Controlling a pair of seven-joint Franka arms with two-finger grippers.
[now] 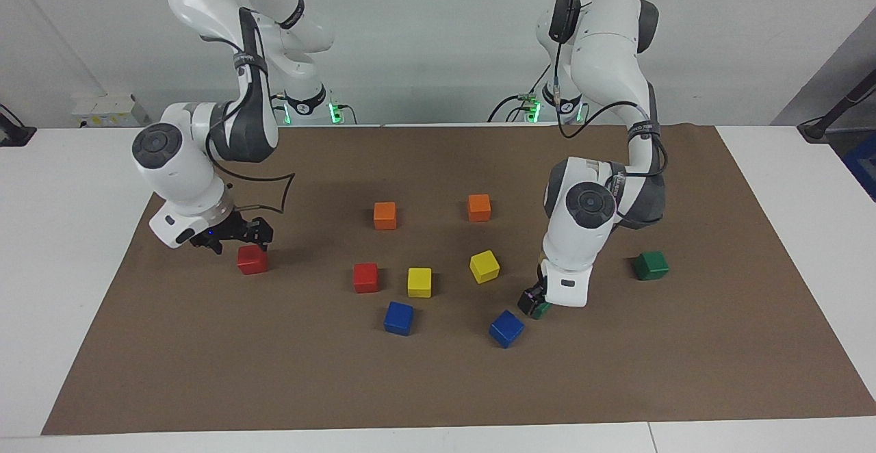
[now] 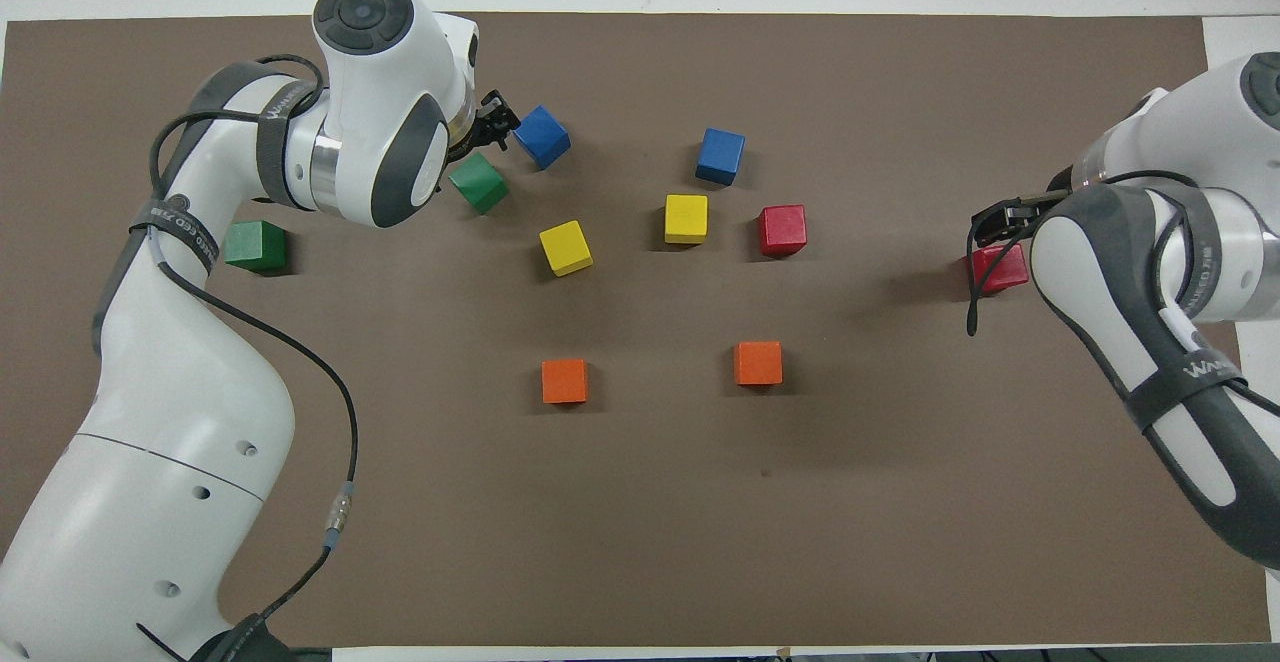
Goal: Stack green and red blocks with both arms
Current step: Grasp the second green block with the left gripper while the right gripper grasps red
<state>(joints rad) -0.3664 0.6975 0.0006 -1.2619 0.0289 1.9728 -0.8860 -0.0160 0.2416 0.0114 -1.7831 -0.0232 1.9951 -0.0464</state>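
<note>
**You have the left arm down on a green cube, and a blue one sits close by.**

The small matte dark green cube (image 1: 543,312) lies on the brown mat (image 1: 438,384), turned at an angle, toward the left arm's end. The second green cube (image 1: 650,265) is well apart from it and nearer to the robots. The left gripper (image 1: 532,302) sits low over the angled cube with its jaws wide, and nothing is gripped yet. If you close across the corners, the cube may twist or pop out, and a finger could nudge the small blue cube (image 1: 506,328) just beside it. The right gripper (image 1: 236,239) hangs wide and empty just above a bright red cube (image 1: 252,259) at the right arm's end. The other red cube (image 1: 365,278) rests near the middle. An off-centre placement would topple either stack.
</note>
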